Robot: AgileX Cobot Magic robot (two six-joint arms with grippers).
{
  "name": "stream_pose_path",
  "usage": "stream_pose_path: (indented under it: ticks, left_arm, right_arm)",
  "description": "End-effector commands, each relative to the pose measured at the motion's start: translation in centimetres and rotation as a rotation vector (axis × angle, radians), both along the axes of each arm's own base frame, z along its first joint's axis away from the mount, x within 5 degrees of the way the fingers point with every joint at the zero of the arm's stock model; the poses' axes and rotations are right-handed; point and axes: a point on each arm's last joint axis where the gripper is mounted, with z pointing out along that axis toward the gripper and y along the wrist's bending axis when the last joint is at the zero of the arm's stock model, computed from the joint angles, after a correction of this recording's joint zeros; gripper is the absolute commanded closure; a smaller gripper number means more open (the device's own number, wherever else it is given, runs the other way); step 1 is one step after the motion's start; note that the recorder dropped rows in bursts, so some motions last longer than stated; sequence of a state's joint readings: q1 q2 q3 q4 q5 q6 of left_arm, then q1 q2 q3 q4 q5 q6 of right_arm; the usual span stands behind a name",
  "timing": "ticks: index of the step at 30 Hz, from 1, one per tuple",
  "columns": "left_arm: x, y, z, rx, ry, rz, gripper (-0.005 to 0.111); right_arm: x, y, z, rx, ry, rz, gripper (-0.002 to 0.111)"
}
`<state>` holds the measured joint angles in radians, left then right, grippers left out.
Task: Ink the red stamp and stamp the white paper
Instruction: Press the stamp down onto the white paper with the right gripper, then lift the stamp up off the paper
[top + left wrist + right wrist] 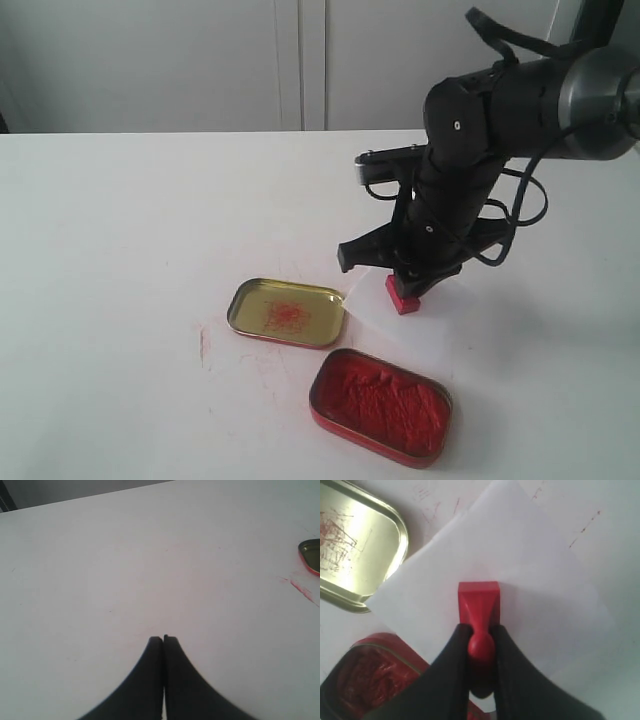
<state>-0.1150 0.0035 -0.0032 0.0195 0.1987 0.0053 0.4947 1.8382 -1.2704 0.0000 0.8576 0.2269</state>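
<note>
My right gripper [481, 630] is shut on the knobbed handle of the red stamp [478, 602], whose square base is stuck to the white paper [530, 570]. In the exterior view the red stamp [402, 295] and the white paper [375, 308] hang above the table under the right gripper [410, 275]. The red tin of ink paste [380, 405] lies in front of the paper. My left gripper [163, 639] is shut on nothing, above bare tabletop, and does not show in the exterior view.
An open gold-lined tin lid [287, 311] with red smears lies left of the paper; its edge [311, 555] shows in the left wrist view. Red ink streaks [203, 345] mark the white table [120, 250]. The right arm [500, 110] hangs over the table's right side.
</note>
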Motion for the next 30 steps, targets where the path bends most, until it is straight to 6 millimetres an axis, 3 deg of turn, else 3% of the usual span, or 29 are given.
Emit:
stream_pose_path:
  ticks: [1,23,30]
  left_arm:
    - [0.0,0.0,-0.1,-0.001,-0.004,0.002,0.107]
    - [0.0,0.0,-0.1,-0.001,-0.004,0.002,0.107]
    - [0.0,0.0,-0.1,-0.001,-0.004,0.002,0.107]
  right_arm:
    - [0.4,0.0,-0.8,0.002,-0.002,-0.009,0.108]
    - [-0.3,-0.1,-2.2,-0.037,0.123,-0.022,0.108]
    - [-0.9,0.3,-1.0,0.04,0.152,-0.034,0.108]
